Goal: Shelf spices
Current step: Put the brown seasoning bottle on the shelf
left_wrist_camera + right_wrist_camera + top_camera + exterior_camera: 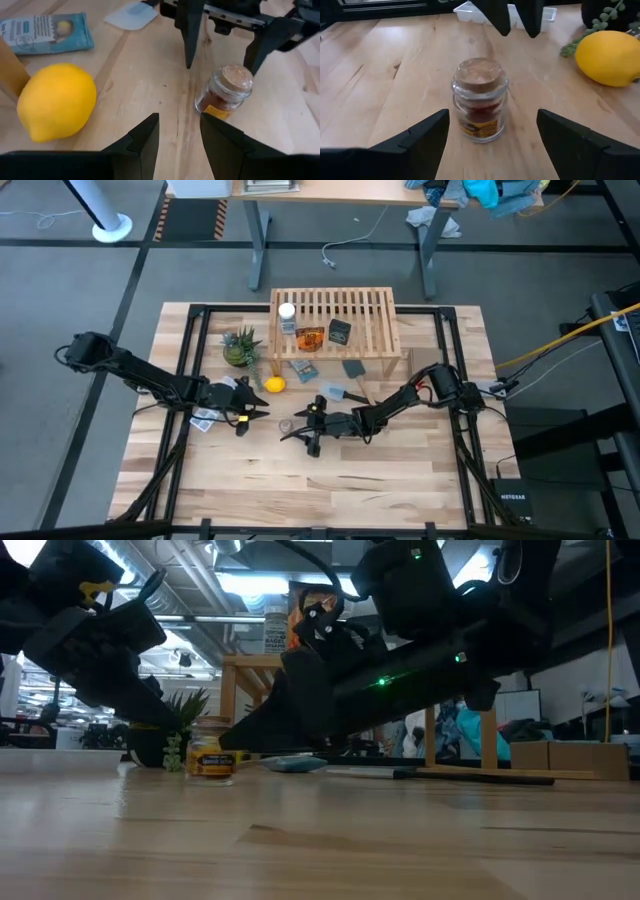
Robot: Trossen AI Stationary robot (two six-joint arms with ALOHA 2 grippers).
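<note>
Cork-topped glass jar (pixel 479 100) stands upright on the table (pixel 400 480) between both grippers, the right gripper (pixel 490 132) spread wide before it, holding nothing; light, slick, breakable, best pinched round its body.

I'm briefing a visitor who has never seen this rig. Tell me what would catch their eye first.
Two dark arms meet mid-table over a tiny cork-topped glass jar: the right end effector is spread wide on either side of it, not touching, and the left end effector faces it from the other side, open. A bright yellow lemon lies close by. Behind, three spice containers already stand on the slatted wooden shelf.
</note>
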